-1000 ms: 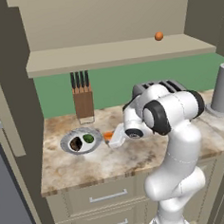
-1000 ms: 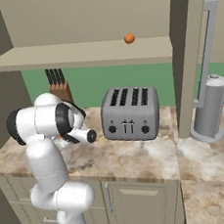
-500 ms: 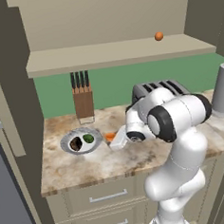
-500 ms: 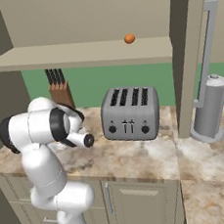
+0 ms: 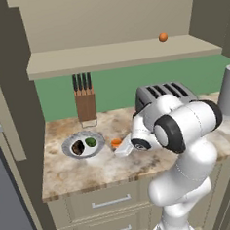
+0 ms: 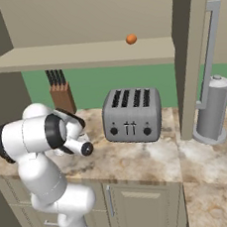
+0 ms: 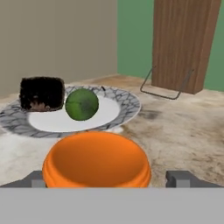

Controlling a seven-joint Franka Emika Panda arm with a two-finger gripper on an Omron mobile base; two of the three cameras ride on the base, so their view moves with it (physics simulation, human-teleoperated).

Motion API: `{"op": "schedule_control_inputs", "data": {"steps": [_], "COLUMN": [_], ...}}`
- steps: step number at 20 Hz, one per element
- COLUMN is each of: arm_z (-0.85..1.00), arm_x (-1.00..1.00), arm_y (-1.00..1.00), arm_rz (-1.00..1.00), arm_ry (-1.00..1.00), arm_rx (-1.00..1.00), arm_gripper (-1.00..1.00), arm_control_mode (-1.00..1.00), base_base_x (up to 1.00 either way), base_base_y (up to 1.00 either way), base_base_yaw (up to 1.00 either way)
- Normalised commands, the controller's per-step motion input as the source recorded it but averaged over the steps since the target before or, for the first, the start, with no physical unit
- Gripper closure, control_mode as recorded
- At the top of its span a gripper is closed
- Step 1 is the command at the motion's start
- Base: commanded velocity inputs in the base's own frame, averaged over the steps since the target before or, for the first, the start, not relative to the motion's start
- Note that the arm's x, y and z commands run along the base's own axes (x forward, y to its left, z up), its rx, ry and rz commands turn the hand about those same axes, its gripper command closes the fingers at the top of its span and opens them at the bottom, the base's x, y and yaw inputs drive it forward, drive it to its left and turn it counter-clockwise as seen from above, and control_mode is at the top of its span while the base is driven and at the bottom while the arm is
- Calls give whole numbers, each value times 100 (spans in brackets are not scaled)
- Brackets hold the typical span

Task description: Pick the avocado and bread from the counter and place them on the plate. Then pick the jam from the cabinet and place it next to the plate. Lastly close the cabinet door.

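Jam, a small rigid orange jar, stood between the wide-open, empty gripper fingertips; likely light, best gripped round its sides.

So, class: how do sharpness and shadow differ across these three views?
Both base views: crisp, evenly lit, plate barely shadowed. Hand view: the jam looms large and soft-edged between the claw tips, bread grainy, faint shadow under the knife block.

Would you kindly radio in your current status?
Gripper open, straddling jam on counter beside plate. Avocado, bread plated. Nothing in the way.
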Motion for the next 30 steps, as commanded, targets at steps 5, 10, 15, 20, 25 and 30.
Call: {"op": "schedule_control_inputs", "data": {"steps": [5,10,15,20,25,30], "arm_z": [-38,-13,0,13,46,100], "arm_x": [0,0,-15,-57,-32,3], "arm_y": [-5,0,-21,-47,-39,-1], "arm_rz": [-11,-9,-11,-13,-11,-5], "arm_ry": [27,22,11,5,1,-3], "arm_rx": [-13,-15,-13,-8,-4,0], "arm_gripper": [-100,-100,-100,-100,-100,-100], "arm_control_mode": [-100,-100,-100,-100,-100,-100], "base_base_x": [0,0,0,0,0,0], "base_base_y": [0,0,0,0,0,0], "base_base_yaw": [0,0,0,0,0,0]}}
